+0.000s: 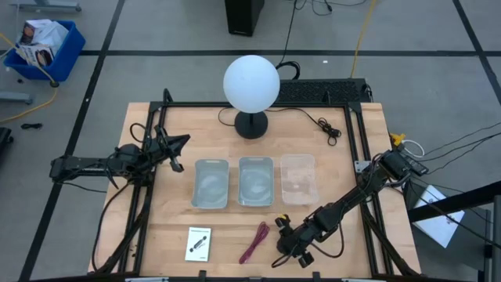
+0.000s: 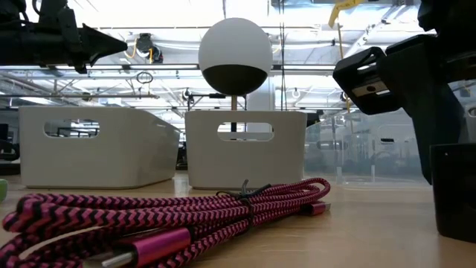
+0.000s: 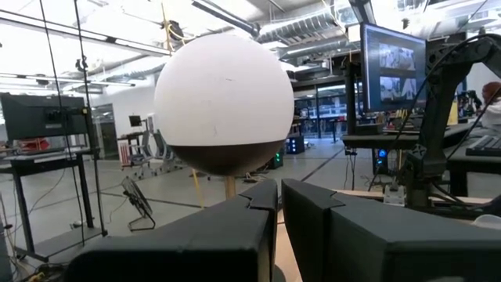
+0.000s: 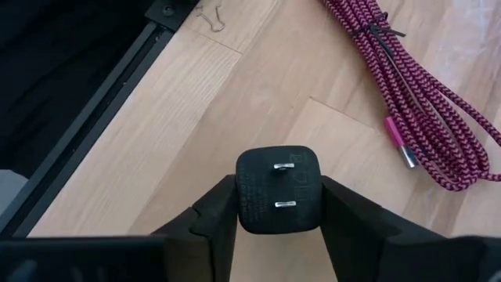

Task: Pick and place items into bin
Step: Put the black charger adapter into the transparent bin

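Observation:
My right gripper (image 4: 278, 205) is at the table's near edge, shut on the tiny black cube (image 4: 278, 190), a plug block with two metal prongs. The dark red cord bundle (image 1: 254, 241) lies flat on the table just left of that gripper and fills the foreground of the low view (image 2: 171, 216). The white card with the black mark (image 1: 200, 244) lies flat farther left. My left gripper (image 1: 177, 153) waits shut above the table's left side, touching nothing. My right gripper pinches the black cube between its two fingers (image 4: 213, 213), one on each of two opposite side faces (image 4: 244, 196). The fingers come from above, slanting down toward the near edge. The pronged face points back at the wrist camera. Whether the cube is lifted clear, I cannot tell.
Three bins stand in a row mid-table: two white ones (image 1: 211, 184) (image 1: 256, 181) and a clear one (image 1: 299, 178). A lamp with a white globe (image 1: 251, 84) stands behind them at the far edge. Bare wood lies between the bins and the near-edge items.

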Motion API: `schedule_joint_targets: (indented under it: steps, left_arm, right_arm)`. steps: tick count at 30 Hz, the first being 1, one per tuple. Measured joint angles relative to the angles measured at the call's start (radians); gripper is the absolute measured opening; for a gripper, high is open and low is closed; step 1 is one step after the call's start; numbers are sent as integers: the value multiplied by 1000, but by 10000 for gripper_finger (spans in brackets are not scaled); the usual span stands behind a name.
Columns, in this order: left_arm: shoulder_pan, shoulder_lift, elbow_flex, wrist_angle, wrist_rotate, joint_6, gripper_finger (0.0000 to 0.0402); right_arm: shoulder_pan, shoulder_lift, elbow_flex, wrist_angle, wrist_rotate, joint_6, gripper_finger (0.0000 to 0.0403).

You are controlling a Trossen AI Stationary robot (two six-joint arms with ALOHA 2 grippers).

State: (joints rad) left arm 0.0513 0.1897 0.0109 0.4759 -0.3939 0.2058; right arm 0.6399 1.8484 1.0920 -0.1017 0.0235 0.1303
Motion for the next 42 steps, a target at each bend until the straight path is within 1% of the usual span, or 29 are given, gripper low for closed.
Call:
schedule_joint_targets:
  steps: [6, 8, 11, 17, 20, 24, 28, 31, 35, 38, 42]
  left_arm:
    - [0, 0, 0, 0, 0, 0, 31]
    - [0, 0, 0, 0, 0, 0, 31]
    - [0, 0, 0, -1, 0, 0, 31]
    - [0, 0, 0, -1, 0, 0, 31]
    - [0, 0, 0, -1, 0, 0, 31]
    - [0, 0, 0, -2, 0, 0, 31]
    - [0, 0, 0, -2, 0, 0, 31]
    - [0, 0, 0, -6, 0, 0, 31]
    - [0, 0, 0, -10, 0, 0, 31]
    - [0, 0, 0, -10, 0, 0, 31]
    - [0, 0, 0, -10, 0, 0, 31]
  right_arm:
    - [-1, -11, 0, 12, 31, -12, 147]
    - [-4, -31, 0, 19, 46, -15, 152]
    - [-10, -74, 6, 21, 59, -20, 149]
    - [-17, -203, 13, 23, 73, -45, 144]
    - [-20, -270, 12, 21, 88, -40, 150]
    - [-21, -350, 12, -2, 171, -38, 153]
    - [-31, -431, 13, -90, 309, 13, 145]
    - [-44, -484, 13, -210, 366, 83, 146]
    - [-65, -531, 13, -404, 403, 179, 152]
    - [-93, -537, 13, -533, 424, 248, 148]
    - [-139, -534, 12, -631, 420, 321, 145]
